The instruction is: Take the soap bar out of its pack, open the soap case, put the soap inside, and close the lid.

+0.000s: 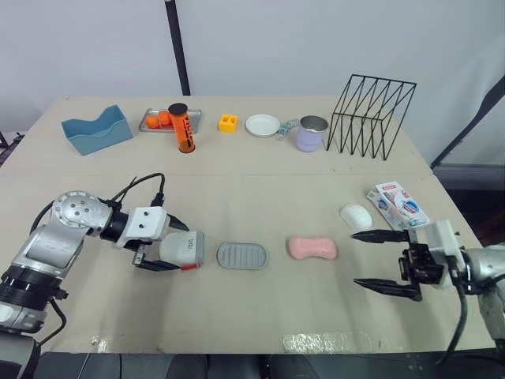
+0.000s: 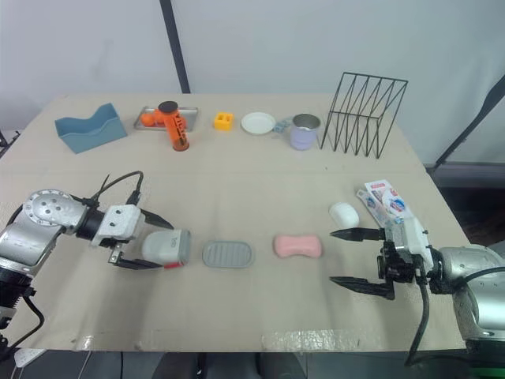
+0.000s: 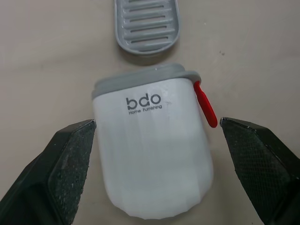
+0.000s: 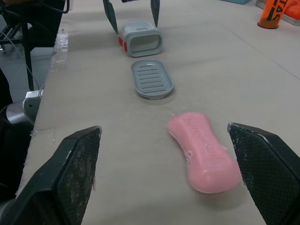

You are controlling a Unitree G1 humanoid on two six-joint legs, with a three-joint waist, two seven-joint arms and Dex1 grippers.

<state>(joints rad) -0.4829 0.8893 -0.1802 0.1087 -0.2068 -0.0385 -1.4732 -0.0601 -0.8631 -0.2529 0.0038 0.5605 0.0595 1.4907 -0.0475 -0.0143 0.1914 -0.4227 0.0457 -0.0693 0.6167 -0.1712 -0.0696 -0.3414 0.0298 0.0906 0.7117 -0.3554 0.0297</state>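
The pink soap bar [image 1: 312, 248] lies bare on the table, right of centre. To its left a grey ribbed lid [image 1: 242, 256] lies flat. Further left the white soap case body [image 1: 183, 250], with a grey rim and a red tab, rests on its side, its hollow mouth [image 4: 142, 42] facing the lid. My left gripper [image 1: 181, 247] is open, one finger [image 3: 70, 154] on each side of the case. Right of the soap, my right gripper [image 1: 354, 259] is open and holds nothing, its fingers [image 4: 75, 173] pointing at the soap [image 4: 205, 157]. The soap pack [image 1: 400, 204] lies at the right edge beside a white oval piece [image 1: 356, 215].
Along the back stand a blue holder [image 1: 97, 129], a metal tray [image 1: 150, 121] with orange pieces, an orange canister [image 1: 182, 128], a yellow block [image 1: 228, 122], a white plate [image 1: 262, 125], a lilac cup [image 1: 311, 133] and a black wire rack [image 1: 371, 117]. Clear tape [image 1: 316, 341] marks the front edge.
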